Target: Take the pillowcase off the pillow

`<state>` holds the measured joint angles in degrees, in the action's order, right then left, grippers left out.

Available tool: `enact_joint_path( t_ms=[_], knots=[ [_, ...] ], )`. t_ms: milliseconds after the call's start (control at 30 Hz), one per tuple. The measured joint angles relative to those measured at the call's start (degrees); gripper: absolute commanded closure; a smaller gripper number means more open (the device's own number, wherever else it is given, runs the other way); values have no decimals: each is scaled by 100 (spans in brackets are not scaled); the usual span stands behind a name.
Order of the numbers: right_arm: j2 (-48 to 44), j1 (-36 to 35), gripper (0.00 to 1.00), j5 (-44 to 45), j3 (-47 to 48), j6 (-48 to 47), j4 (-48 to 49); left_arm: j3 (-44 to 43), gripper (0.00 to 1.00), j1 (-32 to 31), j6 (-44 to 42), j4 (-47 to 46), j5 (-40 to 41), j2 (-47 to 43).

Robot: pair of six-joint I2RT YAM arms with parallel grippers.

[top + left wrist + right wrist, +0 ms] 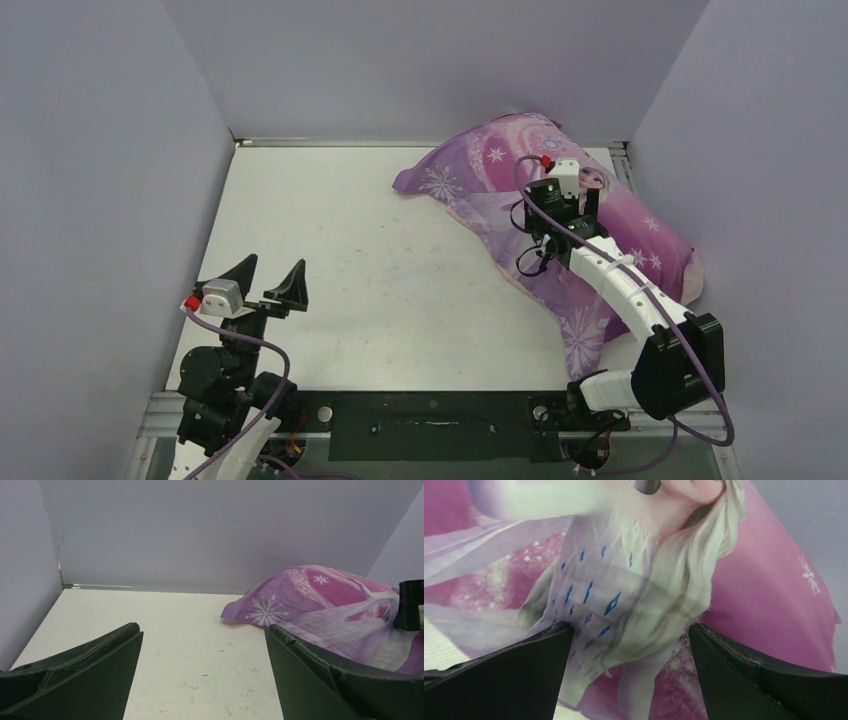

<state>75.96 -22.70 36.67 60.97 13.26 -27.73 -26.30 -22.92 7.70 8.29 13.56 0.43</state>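
Observation:
The pillowcase [560,190], purple-pink with snowflakes and a blonde princess, lies stuffed at the table's back right. The white pillow is hidden inside it. My right gripper [562,212] points down onto its top face. In the right wrist view my right gripper [630,630] is open, its jaws wide apart over the princess print [624,580], with no fabric pinched between them. My left gripper [268,278] is open and empty above the table's front left. In the left wrist view my left gripper [202,630] faces bare table, with the pillowcase [320,592] off to the right.
The white table [380,270] is walled by pale lilac panels at the back and both sides. The covered pillow rests against the right wall. The right arm [640,290] lies across its near half. A black base rail [430,410] runs along the front edge.

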Motion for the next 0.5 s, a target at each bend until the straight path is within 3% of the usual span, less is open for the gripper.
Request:
enact_joint_path(
  t_ms=[67,133,200,300,400,500],
  knots=[
    [205,249,9,-208,0,31,105,2,4,-2,-2,0,2,2],
    [369,409,0,-424,0,66,203,7,4,-2,-4,0,11,0],
    [557,525,19,-636,2,96,297,15,4,-2,-9,-2,22,0],
    [887,586,62,-879,4,76,435,31,4,-2,-33,2,44,2],
    [1099,586,90,-1113,2,92,535,31,4,-2,-44,0,63,0],
    [1067,562,95,-1386,2,85,601,31,4,-2,-44,0,79,0]
  ],
)
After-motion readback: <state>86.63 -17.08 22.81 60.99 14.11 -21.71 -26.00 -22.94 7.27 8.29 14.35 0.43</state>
